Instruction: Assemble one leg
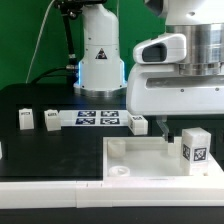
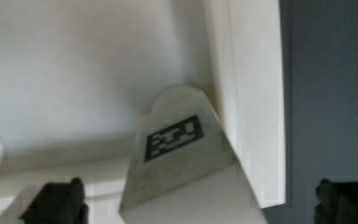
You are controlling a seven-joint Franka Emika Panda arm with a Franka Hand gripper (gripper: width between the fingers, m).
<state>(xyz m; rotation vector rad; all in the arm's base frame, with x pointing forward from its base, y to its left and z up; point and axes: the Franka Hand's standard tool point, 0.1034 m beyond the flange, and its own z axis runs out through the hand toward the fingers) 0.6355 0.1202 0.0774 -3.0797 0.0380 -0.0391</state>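
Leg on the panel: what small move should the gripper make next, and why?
Probably ease straight down over the leg before closing. In the wrist view it sits between the two dark fingertips with clear gaps on both sides, so the jaws look open and nothing is gripped. In the exterior view the leg stands upright on the white panel, near the arm. Whether the fingers are low enough is hard to tell.

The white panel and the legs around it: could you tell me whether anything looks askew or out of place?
Nothing looks damaged. One leg stands upright on the white panel, near its front right corner. More legs lie on their sides on the black table.
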